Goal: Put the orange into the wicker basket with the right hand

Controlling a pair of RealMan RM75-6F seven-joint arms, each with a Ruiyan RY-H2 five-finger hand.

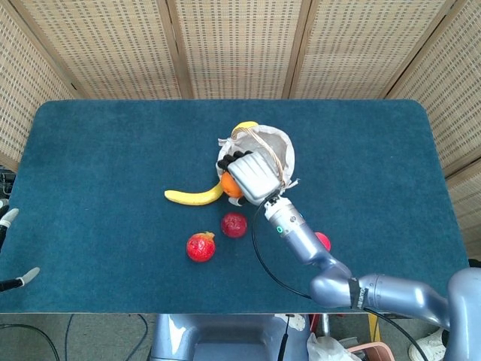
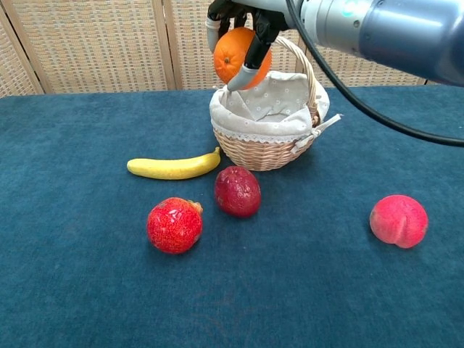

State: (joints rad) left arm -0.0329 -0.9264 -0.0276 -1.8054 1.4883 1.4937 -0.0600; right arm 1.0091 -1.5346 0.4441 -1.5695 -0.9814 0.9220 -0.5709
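Note:
My right hand [image 1: 252, 175] [image 2: 243, 22] holds the orange [image 2: 239, 55] [image 1: 230, 185] high in the air, its fingers wrapped around the fruit. The orange hangs just above the left rim of the wicker basket [image 2: 264, 119] [image 1: 259, 159], which has a pale cloth lining and an arched handle. In the head view the hand covers much of the basket's lower left part. My left hand [image 1: 7, 252] shows only as fingertips at the far left edge, off the table.
On the blue table [image 1: 113, 150] lie a banana [image 2: 174, 167] left of the basket, a dark red fruit [image 2: 237, 191], a pomegranate [image 2: 174, 225] in front, and a peach [image 2: 398, 221] at the right. A second yellow fruit [image 1: 246, 125] peeks behind the basket.

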